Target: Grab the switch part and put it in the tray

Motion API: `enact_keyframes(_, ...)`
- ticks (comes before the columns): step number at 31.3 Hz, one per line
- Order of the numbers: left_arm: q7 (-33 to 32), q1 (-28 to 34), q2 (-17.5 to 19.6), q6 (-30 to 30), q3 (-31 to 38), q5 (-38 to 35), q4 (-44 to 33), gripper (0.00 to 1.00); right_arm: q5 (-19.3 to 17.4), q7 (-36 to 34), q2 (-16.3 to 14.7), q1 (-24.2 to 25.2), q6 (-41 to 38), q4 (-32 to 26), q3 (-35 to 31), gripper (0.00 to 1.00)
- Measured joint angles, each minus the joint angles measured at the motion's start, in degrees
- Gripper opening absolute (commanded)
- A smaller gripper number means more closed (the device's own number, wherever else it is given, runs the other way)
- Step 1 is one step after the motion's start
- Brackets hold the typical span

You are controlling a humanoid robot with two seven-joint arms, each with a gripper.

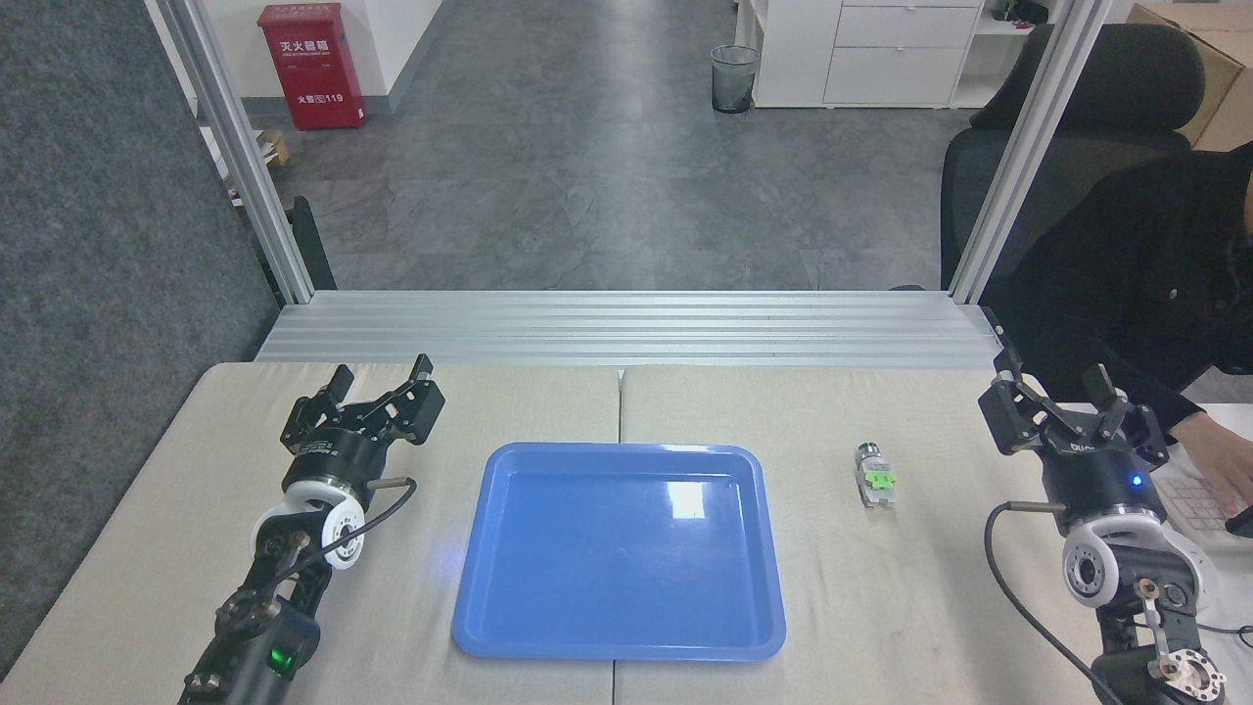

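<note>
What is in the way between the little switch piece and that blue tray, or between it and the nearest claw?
Nothing visible. The switch part lies alone on the table, with bare cloth between it and the tray to its left, and bare cloth between it and the right gripper, which is open and apart from it.

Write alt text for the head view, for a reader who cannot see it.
A small switch part lies on a beige table, right of an empty blue tray and apart from it. The left gripper and right gripper are open at the table's sides, holding nothing. A person's hand rests at far right.
</note>
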Motion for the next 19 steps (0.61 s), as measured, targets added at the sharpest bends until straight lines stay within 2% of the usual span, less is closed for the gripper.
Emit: enact_keyframes(19, 0.0, 0.0, 0.0, 0.0, 0.0, 0.0, 0.0, 1.00, 0.0, -0.1, -0.2, 0.1, -0.1, 0.0, 0.0, 1.00)
